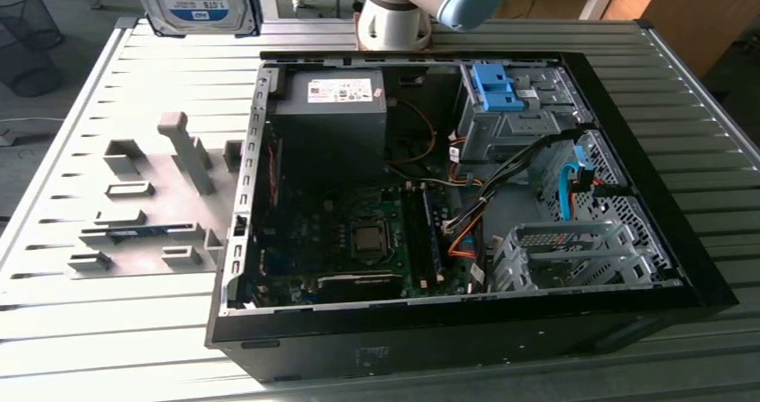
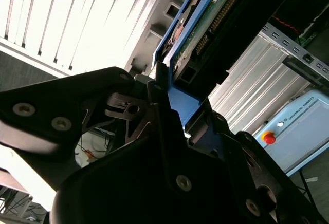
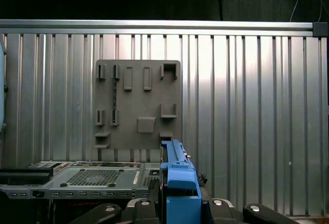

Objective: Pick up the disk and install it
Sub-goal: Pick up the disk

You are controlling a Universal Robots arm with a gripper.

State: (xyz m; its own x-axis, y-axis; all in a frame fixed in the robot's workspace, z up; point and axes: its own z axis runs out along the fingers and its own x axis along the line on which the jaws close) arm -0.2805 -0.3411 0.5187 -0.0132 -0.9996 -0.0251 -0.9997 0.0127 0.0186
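My hand (image 3: 180, 203) is clamped shut on the disk (image 3: 180, 180). In the first wrist view the disk stands edge-on, so I see little more than the narrow blue bracket rising between my dark fingers (image 3: 146, 207). In the second wrist view my black linkages cover only its lower end, leaving in view the bracket's blue rim and a strip of green circuit board on the disk (image 2: 198, 29). At the upper left of the exterior view the disk (image 1: 196, 2) hangs above the slatted desk (image 1: 119, 331), label side facing out. The frame's top edge cuts it off, so only the lower part of the white-and-blue label shows. My arm (image 1: 416, 6) is cropped the same way at the top centre. The open computer case (image 1: 475, 331) lies in the middle of that view, well apart from the disk. The grey fixture plate (image 1: 155, 197) lies to the exterior view's left of the case.
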